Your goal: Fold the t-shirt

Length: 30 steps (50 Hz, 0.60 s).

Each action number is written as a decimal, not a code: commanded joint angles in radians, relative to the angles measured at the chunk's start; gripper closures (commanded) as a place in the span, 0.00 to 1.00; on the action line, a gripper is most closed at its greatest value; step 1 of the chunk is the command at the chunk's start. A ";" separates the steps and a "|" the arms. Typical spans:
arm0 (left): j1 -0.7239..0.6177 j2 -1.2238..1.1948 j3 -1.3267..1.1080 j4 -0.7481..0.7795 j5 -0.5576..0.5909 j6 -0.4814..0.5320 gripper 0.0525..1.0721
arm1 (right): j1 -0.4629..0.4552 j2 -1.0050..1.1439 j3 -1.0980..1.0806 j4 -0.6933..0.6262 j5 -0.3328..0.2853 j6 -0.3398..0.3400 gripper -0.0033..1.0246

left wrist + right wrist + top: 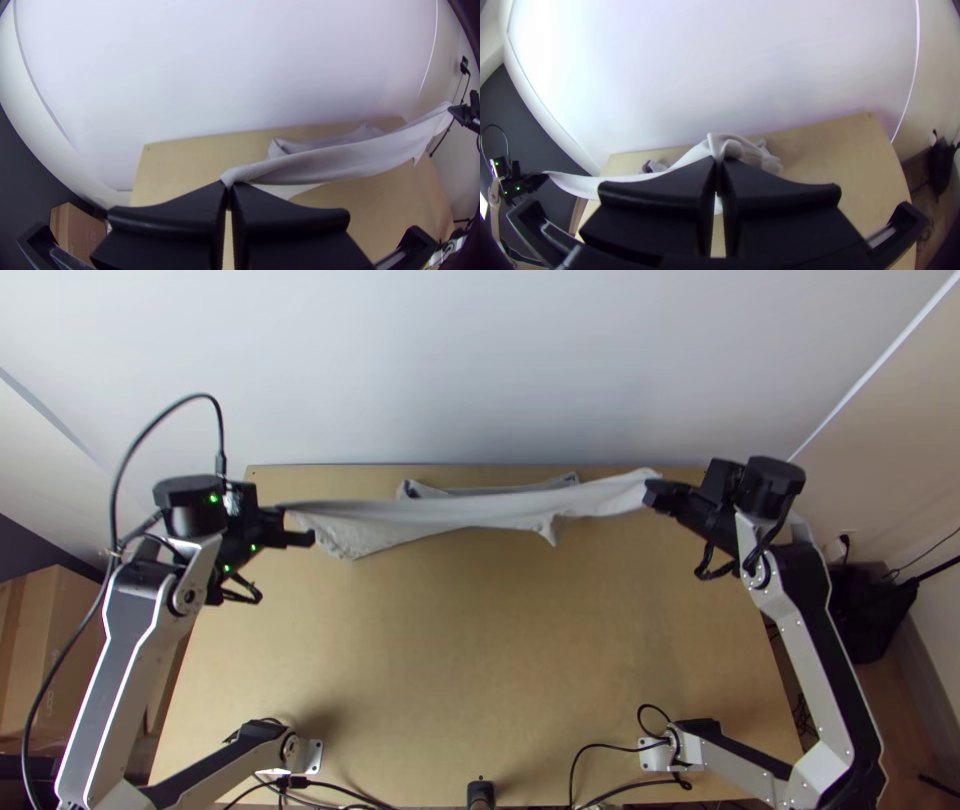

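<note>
A light grey t-shirt hangs stretched between both grippers over the table's far part, its lower portion bunched near the far edge. At its left end my left gripper is shut on the cloth; in the left wrist view the left gripper pinches a corner of the shirt. My right gripper holds the other end; in the right wrist view the right gripper is shut on the shirt, with some cloth hanging beyond the fingers. Which part of the shirt each gripper holds, I cannot tell.
The wooden table lies bare in front of the cloth. A pale wall rises behind its far edge. Cables run along the near edge, and a cardboard box stands beyond the left side.
</note>
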 commanded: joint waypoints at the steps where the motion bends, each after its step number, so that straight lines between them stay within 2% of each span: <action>1: -0.002 0.035 0.151 0.019 -0.033 -0.040 0.97 | -0.003 0.028 0.111 0.084 0.061 -0.048 0.97; 10: 0.019 0.067 0.284 0.197 -0.079 -0.046 0.97 | -0.006 0.045 0.268 0.229 0.146 -0.075 0.97; 17: 0.032 0.062 0.357 0.318 -0.091 -0.041 0.97 | -0.004 0.045 0.372 0.274 0.194 -0.089 0.97; 30: 0.050 -0.054 0.412 0.427 -0.111 -0.021 0.97 | 0.040 -0.142 0.414 0.289 0.199 -0.092 0.97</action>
